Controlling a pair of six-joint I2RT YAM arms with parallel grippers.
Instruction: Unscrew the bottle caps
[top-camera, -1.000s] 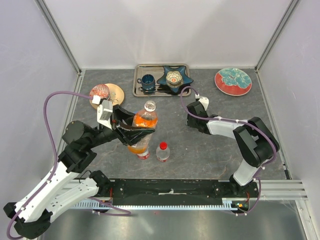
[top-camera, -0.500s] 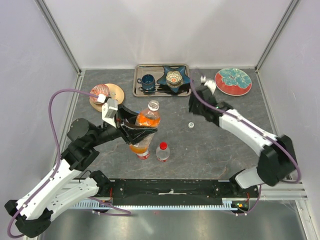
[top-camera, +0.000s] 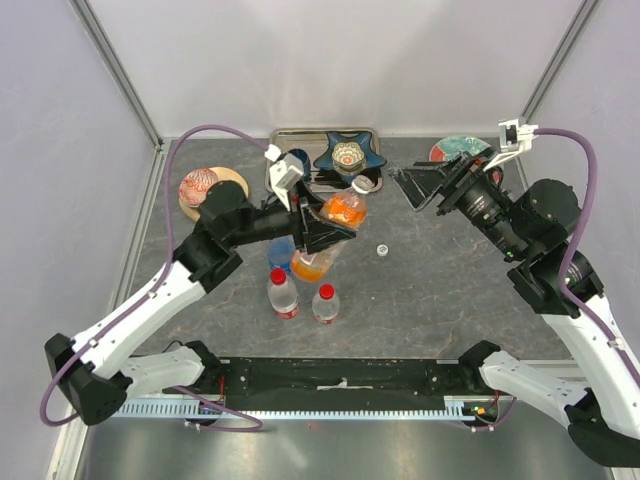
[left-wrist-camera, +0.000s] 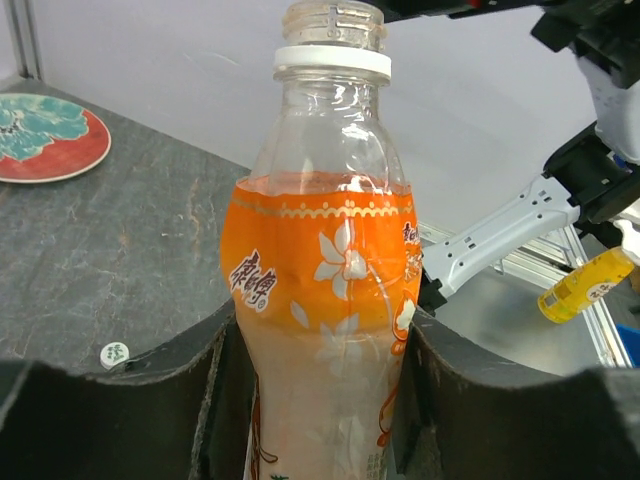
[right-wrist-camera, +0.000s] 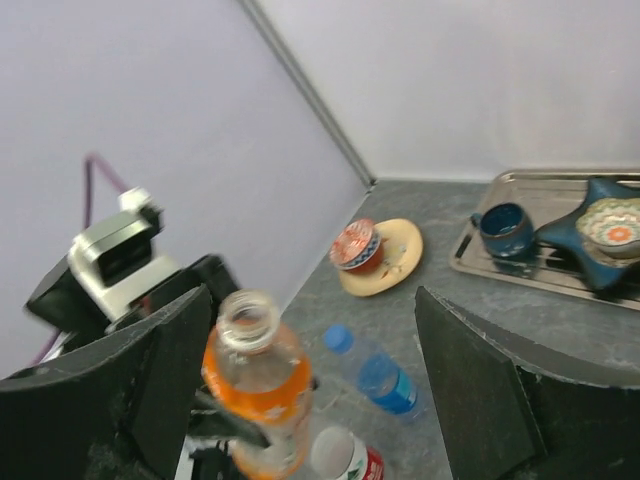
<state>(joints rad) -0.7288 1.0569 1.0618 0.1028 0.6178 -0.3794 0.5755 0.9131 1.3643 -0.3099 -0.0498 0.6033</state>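
One cap is off. From above, the white cap (top-camera: 381, 249) now lies alone on the table (top-camera: 450, 290), and the right gripper (top-camera: 420, 188) has swung up and away, jaws spread and empty. Left wrist: the left gripper (left-wrist-camera: 325, 400) stays clamped on the orange bottle (left-wrist-camera: 325, 290), its neck bare. Right wrist: the blue bottle (right-wrist-camera: 380, 378) is still capped, with the tray (right-wrist-camera: 560, 285) close behind.

The top camera looks down on the table (top-camera: 430, 290) from above its near edge. The left wrist camera hugs the orange bottle (left-wrist-camera: 320, 300); the right wrist camera, higher, shares it, facing the far-left corner.
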